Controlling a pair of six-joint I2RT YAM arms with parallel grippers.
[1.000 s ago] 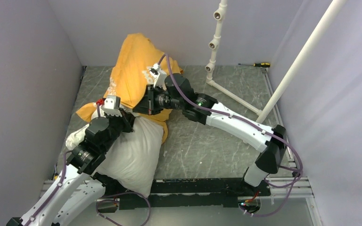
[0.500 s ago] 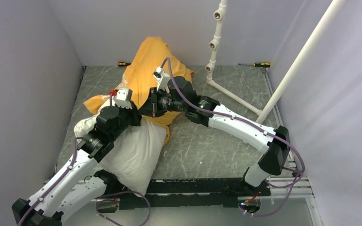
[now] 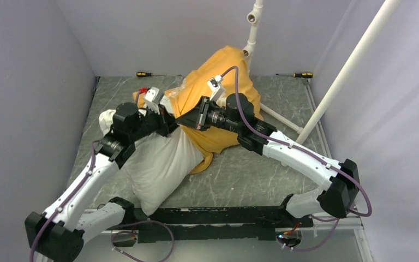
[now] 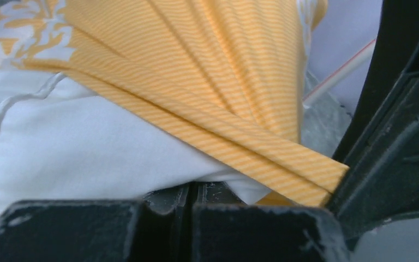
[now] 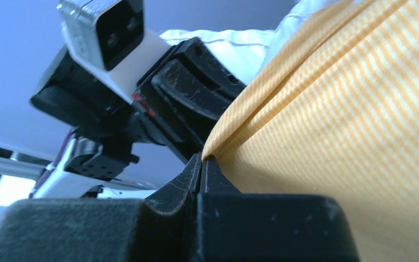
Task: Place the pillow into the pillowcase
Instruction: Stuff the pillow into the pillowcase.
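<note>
1. Right pincer (image 5: 202,164): its jaws are pressing fully together on a folded edge of the orange-yellow, finely striped fabric pillowcase (image 5: 333,136). The cloth is running up and away from the tips.

2. Left pincer (image 4: 191,192): its jaws are sitting closed, just beside the right pincer and facing it. A flat fold of the pillowcase and a corner of the large plump white smooth-fabric pillow (image 4: 87,147) are both lying against its tips. It seems to be nipping cloth, but which layer cannot be told from the wrist view.

3. Pillow: it is lying slantwise on the grey marbled worktop (image 3: 240,164), from near left to far right. Its near end is showing bare and white under the left arm. Its far end is sitting inside the pillowcase.

4. Pillowcase: it is covering the far part of the pillow and bulging up towards the back wall. Its open edge is bunching where the two pincers meet. A white print is showing on the orange cloth.

5. Surroundings:
- A yellow-and-black-handled screwdriver (image 3: 144,73) is lying at the far left edge of the worktop.
- A second yellow-and-black-handled screwdriver (image 3: 300,75) is lying at the far right edge.
- A white jointed plastic pipe frame (image 3: 250,38) is standing just behind the pillowcase.
- A long white pole (image 3: 349,71) is leaning across the right side.
</note>
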